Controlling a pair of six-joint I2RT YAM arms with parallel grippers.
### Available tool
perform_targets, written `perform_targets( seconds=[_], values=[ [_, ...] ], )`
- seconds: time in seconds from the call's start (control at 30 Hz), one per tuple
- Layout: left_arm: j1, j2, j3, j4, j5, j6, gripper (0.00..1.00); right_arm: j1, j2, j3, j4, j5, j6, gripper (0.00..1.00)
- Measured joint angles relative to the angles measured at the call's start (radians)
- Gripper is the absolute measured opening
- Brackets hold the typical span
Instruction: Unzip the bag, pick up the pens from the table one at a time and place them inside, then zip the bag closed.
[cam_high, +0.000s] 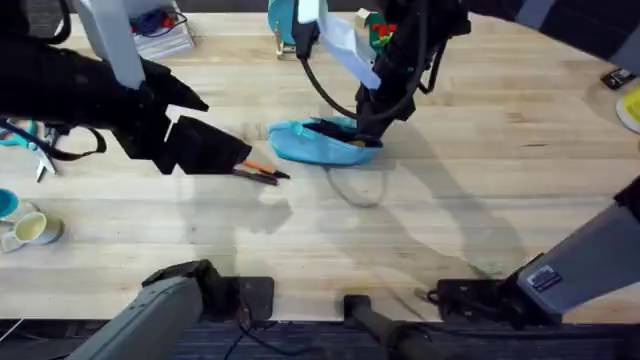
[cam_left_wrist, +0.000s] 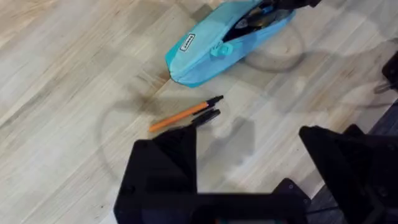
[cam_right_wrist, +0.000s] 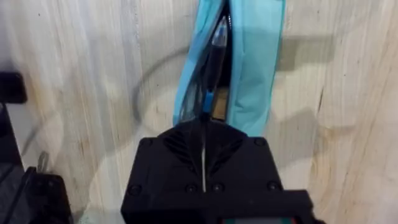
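The light blue bag (cam_high: 318, 145) lies mid-table with its zipper open and a dark inside (cam_right_wrist: 217, 68). My right gripper (cam_high: 368, 127) is at the bag's right end. In the right wrist view its fingers (cam_right_wrist: 204, 127) are shut on the end of a dark pen (cam_right_wrist: 213, 59) that reaches into the opening. An orange pen (cam_left_wrist: 183, 115) and a black pen (cam_left_wrist: 206, 116) lie side by side on the table (cam_high: 450, 200), just left of the bag (cam_left_wrist: 217, 43). My left gripper (cam_left_wrist: 249, 165) hovers open above the table near these pens (cam_high: 262, 172), holding nothing.
A teal round stand (cam_high: 283, 20) is at the back behind the bag. Two cups (cam_high: 30, 230) sit at the left edge, and a wire basket (cam_high: 160, 30) is at the back left. A yellow object (cam_high: 632, 105) lies at the right edge.
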Motion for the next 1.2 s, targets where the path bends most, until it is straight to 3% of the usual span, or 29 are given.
perform_targets(
  seconds=[1.2],
  values=[
    [0.000,0.000,0.000,0.000,0.000,0.000,0.999,0.000,0.066,0.000,0.069,0.000,-0.018,0.031]
  ],
)
